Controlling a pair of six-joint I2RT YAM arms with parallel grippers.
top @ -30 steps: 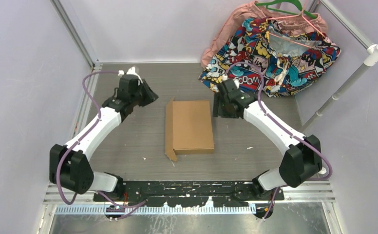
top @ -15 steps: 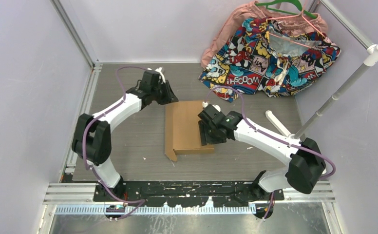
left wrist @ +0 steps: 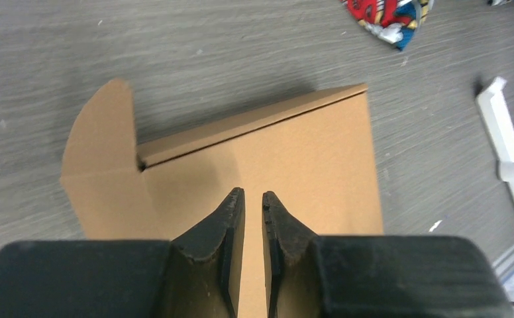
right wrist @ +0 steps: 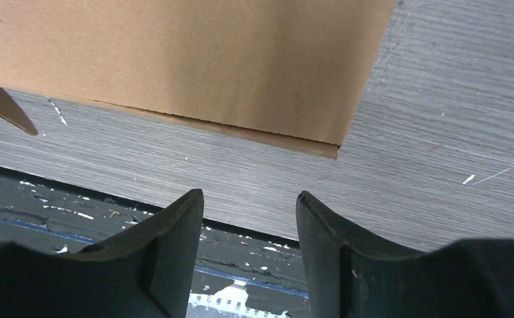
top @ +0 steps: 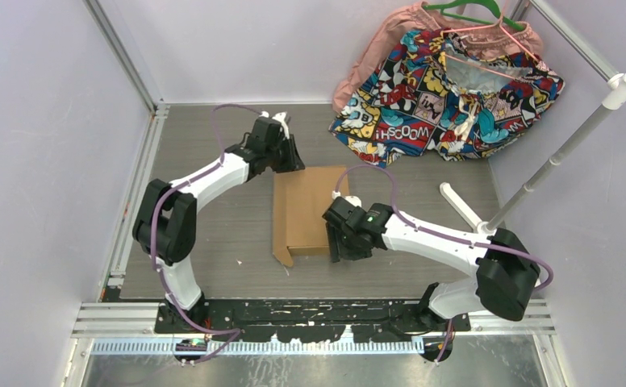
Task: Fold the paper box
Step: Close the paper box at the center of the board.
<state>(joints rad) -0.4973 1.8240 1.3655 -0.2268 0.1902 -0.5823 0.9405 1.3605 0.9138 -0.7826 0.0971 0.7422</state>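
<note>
So the paper box (top: 310, 211) lies flat mid-frame on the surface (top: 213, 234). Left hand (left wrist: 253, 199) hovers over its top edge, nearly closed, holding nothing. Right hand (right wrist: 249, 205), half open and empty, sits at the bottom edge, probably lining up to lift it.

The brown box (top: 302, 208) lies flat and folded between both grippers, a rounded flap (left wrist: 102, 126) sticking out.
</note>
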